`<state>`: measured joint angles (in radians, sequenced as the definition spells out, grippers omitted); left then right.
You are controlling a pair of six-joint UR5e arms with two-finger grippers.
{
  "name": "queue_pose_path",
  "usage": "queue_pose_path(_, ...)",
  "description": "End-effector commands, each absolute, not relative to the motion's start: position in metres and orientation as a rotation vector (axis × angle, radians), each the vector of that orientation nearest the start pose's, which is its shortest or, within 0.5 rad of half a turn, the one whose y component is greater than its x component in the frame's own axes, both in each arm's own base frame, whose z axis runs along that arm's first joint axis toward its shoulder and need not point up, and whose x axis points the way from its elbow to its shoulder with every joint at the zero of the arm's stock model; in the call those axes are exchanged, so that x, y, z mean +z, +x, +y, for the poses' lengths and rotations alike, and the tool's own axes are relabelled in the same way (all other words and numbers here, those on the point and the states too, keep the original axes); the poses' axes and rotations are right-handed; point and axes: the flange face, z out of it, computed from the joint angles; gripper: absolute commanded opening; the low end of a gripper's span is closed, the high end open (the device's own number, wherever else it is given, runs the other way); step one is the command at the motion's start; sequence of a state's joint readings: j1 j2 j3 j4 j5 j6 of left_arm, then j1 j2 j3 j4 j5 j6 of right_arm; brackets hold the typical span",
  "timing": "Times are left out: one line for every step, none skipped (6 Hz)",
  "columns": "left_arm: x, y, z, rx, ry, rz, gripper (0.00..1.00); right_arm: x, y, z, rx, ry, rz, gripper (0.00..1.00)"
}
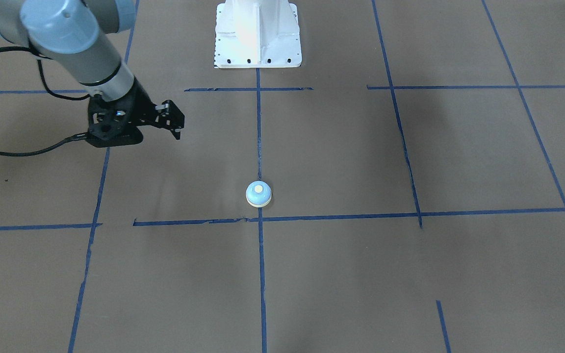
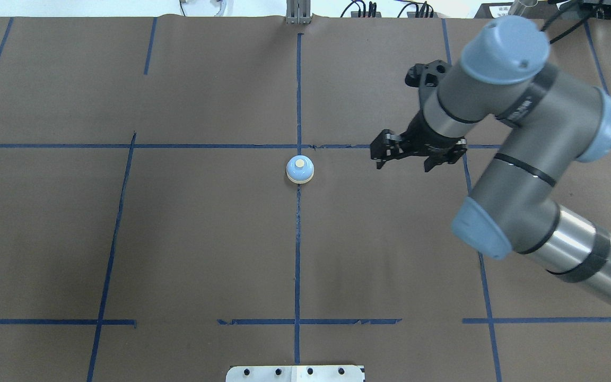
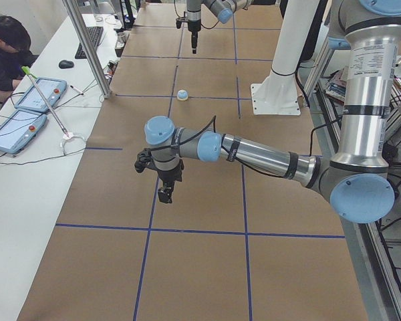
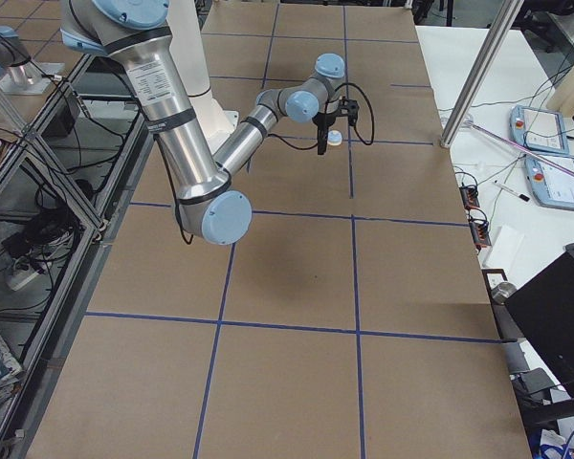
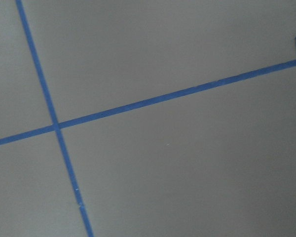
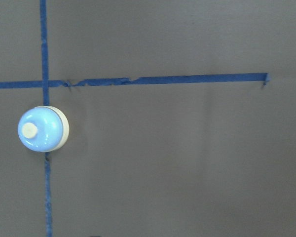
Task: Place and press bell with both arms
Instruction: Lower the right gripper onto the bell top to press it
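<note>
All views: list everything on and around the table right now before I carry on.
bell: one, light-blue dome with cream button, upright on the centre tape line, nothing touching it.
tape lines: many, blue, a grid on the table cover.
table cover: one, brown, over the whole table.
pedestal: one, white, at the robot's edge.
side bench: one, white, opposite the robot.
teach pendants: two, pale, on the bench.
keyboard: one, black, on the bench.
operator: one, dark-haired, at the bench.
right arm: one, silver-grey, light-blue caps.
right gripper: black, to the bell's right, apart from it.
left arm: one, alike.
left gripper: black, over bare paper, far from the bell.
</note>
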<state>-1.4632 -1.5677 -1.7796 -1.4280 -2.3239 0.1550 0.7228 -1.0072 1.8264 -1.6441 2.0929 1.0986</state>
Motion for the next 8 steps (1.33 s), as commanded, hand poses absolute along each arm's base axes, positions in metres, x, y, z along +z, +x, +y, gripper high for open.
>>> queue_pose_path(0.590, -0.031, -0.485, 0.254, 0.076, 0.806, 1.00, 0.168, -0.537, -0.511, 0.117, -0.019, -0.802, 0.91)
queue_pose_path(0.589, -0.031, -0.485, 0.253, 0.077, 0.807, 1.00, 0.155, -0.572, -0.533, 0.130, -0.031, -0.788, 0.67)
queue_pose_path(0.589, -0.031, -0.484, 0.253, 0.077, 0.807, 1.00, 0.163, -0.596, -0.542, 0.127, -0.031, -0.797, 0.27)
queue_pose_path(0.589, -0.030, -0.484, 0.250, 0.074, 0.820, 1.00, 0.168, -0.604, -0.538, 0.125, -0.012, -0.786, 0.07)
queue_pose_path(0.592, -0.029, -0.477, 0.245, 0.065, 0.843, 1.00, 0.174, -0.608, -0.534, 0.124, -0.004, -0.773, 0.04)
queue_pose_path(0.589, -0.029, -0.475, 0.239, 0.067, 0.843, 1.00, 0.175, -0.609, -0.533, 0.123, -0.005, -0.772, 0.04)
queue_pose_path(0.589, -0.029, -0.475, 0.241, 0.068, 0.843, 1.00, 0.173, -0.611, -0.533, 0.125, -0.005, -0.772, 0.03)
queue_pose_path(0.589, -0.029, -0.475, 0.241, 0.068, 0.843, 1.00, 0.168, -0.611, -0.533, 0.125, -0.002, -0.779, 0.03)
